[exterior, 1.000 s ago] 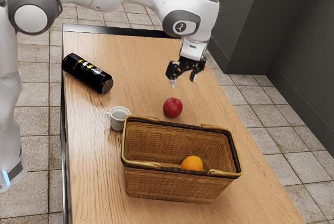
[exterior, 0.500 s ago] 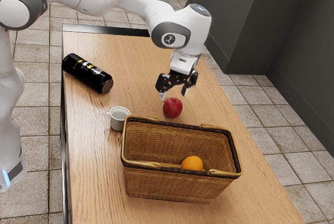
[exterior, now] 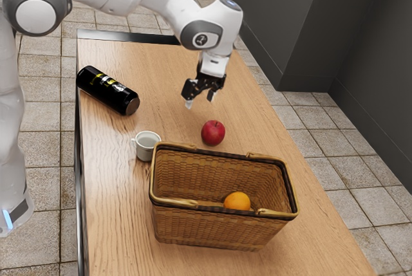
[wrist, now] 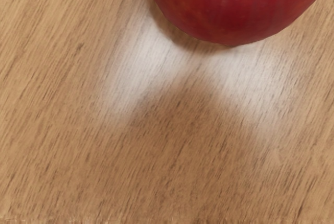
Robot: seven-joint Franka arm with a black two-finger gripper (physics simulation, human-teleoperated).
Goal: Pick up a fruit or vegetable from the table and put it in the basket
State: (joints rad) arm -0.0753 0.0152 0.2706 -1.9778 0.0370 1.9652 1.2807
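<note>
Over the worktop [exterior: 122, 160]: tool [exterior: 200, 100] parted, apple [exterior: 213, 133] free

The robot's tool hangs above the wood with its two fingertips apart and nothing between them. Near it, the apple rests on the worktop, closer to the exterior view's right edge than the left, between tool and basket [exterior: 212, 228]. The wicker basket stands upright, its handles folded down along the rim; an orange [exterior: 237, 201] lies inside. A pale cup [exterior: 145, 152], upright, occupies the place just beside one basket corner, toward the worktop's left edge. A black bottle [exterior: 107, 89] lies on its side near the far left corner.
</note>
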